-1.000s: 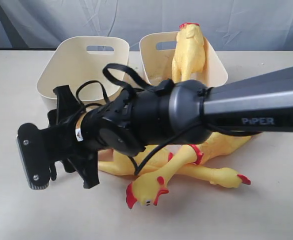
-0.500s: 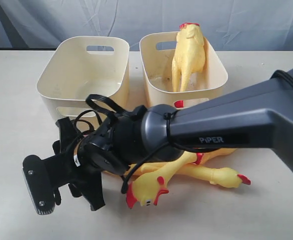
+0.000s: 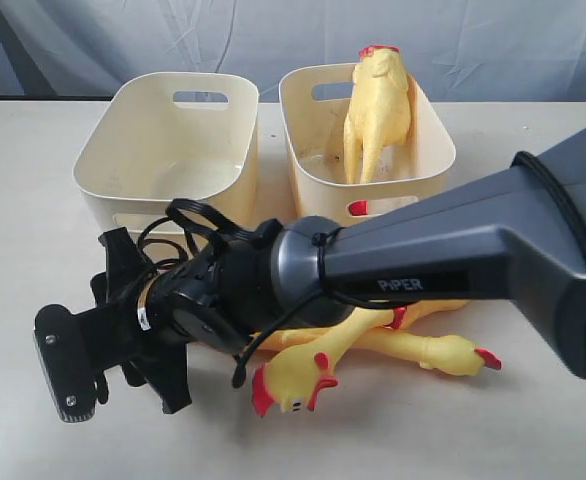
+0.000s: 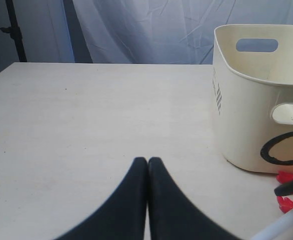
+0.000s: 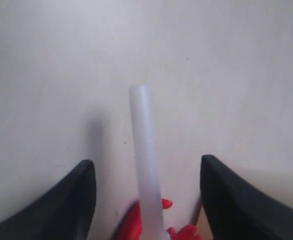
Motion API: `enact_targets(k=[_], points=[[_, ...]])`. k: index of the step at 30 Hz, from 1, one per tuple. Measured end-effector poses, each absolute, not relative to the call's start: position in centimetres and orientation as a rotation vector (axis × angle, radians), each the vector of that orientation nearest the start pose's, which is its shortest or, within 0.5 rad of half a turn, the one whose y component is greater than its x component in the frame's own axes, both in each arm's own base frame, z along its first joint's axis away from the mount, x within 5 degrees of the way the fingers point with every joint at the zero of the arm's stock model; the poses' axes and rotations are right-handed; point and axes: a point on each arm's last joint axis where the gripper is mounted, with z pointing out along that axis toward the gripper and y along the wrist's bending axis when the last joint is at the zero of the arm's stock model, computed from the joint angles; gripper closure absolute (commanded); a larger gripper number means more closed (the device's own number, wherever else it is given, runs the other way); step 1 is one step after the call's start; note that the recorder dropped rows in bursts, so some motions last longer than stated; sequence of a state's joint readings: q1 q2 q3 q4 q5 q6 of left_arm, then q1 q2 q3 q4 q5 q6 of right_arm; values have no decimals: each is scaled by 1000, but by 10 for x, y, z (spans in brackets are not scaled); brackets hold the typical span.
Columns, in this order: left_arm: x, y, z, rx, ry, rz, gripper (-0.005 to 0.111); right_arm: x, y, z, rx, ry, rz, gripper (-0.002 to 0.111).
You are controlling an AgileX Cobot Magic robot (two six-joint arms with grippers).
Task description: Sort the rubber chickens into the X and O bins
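Ext view: R arm (image 3: 423,265) covers most of chicken pile (image 3: 413,345). No. of birds in it unclear; only one head, bits of neck + feet show. Arm cut by right edge. Bins (image 3: 163,150): front walls partly behind arm, marks not seen there.
L wrist view: O bin (image 4: 246,110) cut by edge, O (image 4: 285,148) partly clipped. Tube (image 4: 281,227) + red bits (image 4: 289,192) clipped at corner. L gripper (image 4: 147,161) fingers cut off at base.
R wrist view: tube blurred, base cut by edge. R gripper (image 5: 146,161) fingers likewise.

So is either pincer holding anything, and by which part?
Nothing. The right pincer is open astride the white tube; the left pincer is shut, empty.
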State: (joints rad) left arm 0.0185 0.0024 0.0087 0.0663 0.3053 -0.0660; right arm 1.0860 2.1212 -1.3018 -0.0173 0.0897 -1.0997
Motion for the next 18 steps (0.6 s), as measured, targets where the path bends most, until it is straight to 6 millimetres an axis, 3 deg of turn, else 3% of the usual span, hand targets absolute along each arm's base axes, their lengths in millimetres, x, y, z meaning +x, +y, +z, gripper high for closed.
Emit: enact_targets(k=[10,18], points=[[55,3,183,-33,1799,29,107,218,414,126,-2097,1130,14,56],[55,3,183,-33,1799,29,107,215,409,120,-2183,1208,29,56]])
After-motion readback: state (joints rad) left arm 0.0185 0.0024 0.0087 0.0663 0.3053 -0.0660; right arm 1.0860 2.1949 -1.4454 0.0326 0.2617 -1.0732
